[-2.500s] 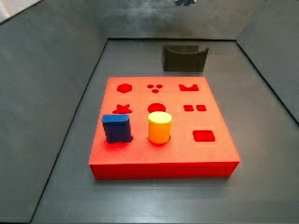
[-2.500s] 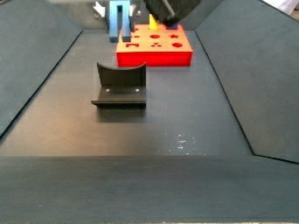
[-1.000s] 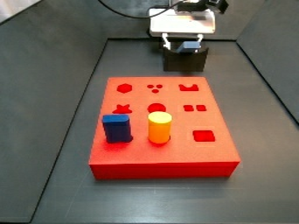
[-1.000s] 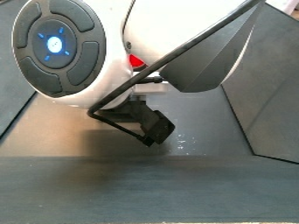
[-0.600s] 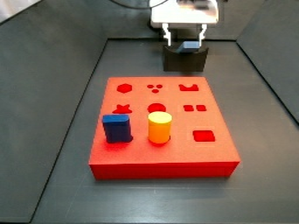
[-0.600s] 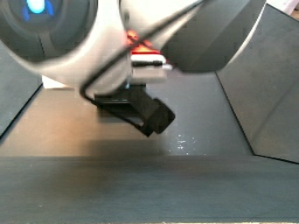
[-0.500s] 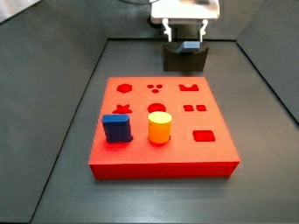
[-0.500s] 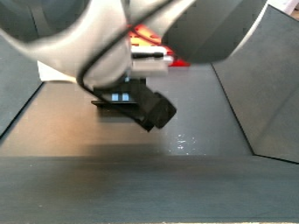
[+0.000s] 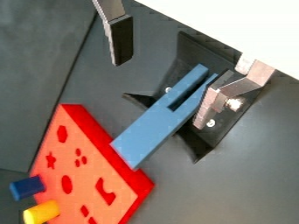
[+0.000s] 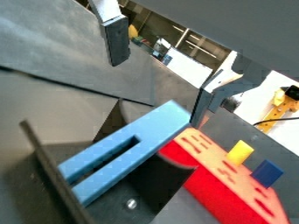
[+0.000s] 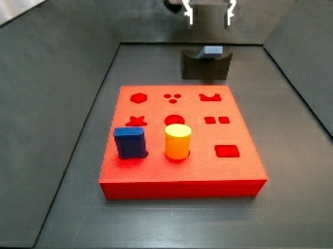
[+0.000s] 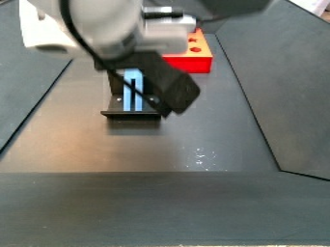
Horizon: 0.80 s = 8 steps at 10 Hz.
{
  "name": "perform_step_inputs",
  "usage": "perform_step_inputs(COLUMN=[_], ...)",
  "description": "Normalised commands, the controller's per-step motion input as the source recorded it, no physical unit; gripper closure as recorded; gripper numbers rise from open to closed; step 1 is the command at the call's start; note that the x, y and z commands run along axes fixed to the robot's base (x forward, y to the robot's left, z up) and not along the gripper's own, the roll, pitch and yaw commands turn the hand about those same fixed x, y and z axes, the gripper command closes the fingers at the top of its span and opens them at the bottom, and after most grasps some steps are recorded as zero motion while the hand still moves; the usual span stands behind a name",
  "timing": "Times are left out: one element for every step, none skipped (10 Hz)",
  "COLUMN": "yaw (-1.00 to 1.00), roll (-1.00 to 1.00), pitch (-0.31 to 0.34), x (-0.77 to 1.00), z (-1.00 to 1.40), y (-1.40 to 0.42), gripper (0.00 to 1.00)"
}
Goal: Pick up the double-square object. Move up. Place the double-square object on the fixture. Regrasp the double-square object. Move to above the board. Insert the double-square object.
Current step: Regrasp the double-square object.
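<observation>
While my two-finger gripper (image 9: 176, 61) hangs wide open above it, holding nothing, I see the pale blue grooved double-square bar (image 9: 163, 118) lying in the dark fixture (image 11: 205, 66) beyond the red board (image 11: 180, 141).

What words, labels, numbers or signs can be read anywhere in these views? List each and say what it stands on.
None: no readable text in any view.
The board carries only shaped cut-outs, no letters or digits.
The double-square object, lying on the fixture, is plain.
The pincer, open above the fixture, shows no marking.
</observation>
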Motion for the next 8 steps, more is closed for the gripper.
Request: perform_step_inputs(yaw=[0.0, 0.0, 0.0, 0.0, 0.0, 0.0, 0.0, 0.0], roll=[1.0, 1.0, 1.0, 1.0, 1.0, 1.0, 1.0, 1.0], pitch=[0.073, 0.062, 0.054, 0.047, 0.045, 0.042, 0.037, 0.032], x=[0.01, -0.02, -0.04, -0.06, -0.06, -0.07, -0.07, -0.05], z=[0.93, 0.89, 0.86, 0.8, 0.76, 0.66, 0.43, 0.25], y=[-1.0, -1.0, -1.0, -1.0, -1.0, -1.0, -0.87, -0.68], gripper=[0.0, 0.0, 0.0, 0.0, 0.0, 0.0, 0.0, 0.0])
